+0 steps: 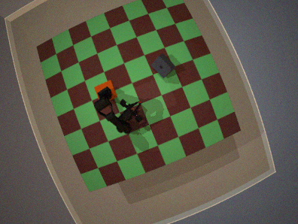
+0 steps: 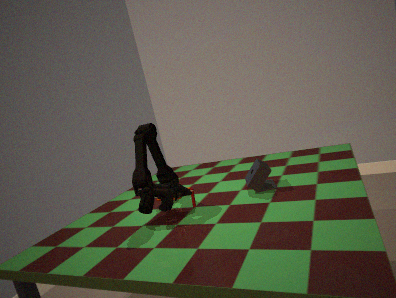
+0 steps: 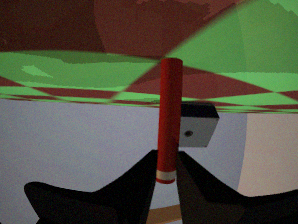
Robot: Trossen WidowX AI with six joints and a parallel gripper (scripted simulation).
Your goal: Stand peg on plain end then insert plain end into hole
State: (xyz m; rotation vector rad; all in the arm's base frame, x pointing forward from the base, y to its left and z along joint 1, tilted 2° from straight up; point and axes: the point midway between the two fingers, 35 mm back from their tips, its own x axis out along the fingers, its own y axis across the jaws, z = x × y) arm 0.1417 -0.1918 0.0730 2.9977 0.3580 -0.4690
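The red peg (image 2: 193, 199) (image 3: 171, 100) is upright, its white-banded end up and its plain end down towards the table. The white band (image 3: 165, 176) shows between the fingers in the wrist view. My gripper (image 3: 166, 156) (image 2: 191, 192) is shut on the peg near the banded end. Whether the plain end touches the table cannot be told. The grey sloped panel (image 1: 163, 65) (image 2: 259, 175) (image 3: 202, 125) stands apart from the peg, farther out from the arm. Its dark hole (image 1: 161, 67) (image 2: 252, 171) (image 3: 188, 133) is visible and empty.
The checkered table top (image 1: 173, 146) (image 2: 280, 265) carries the arm and the panel. An orange patch (image 1: 101, 87) lies at the arm's base. Shadows of the arm fall around the gripper. A pale raised border surrounds the area in the top view.
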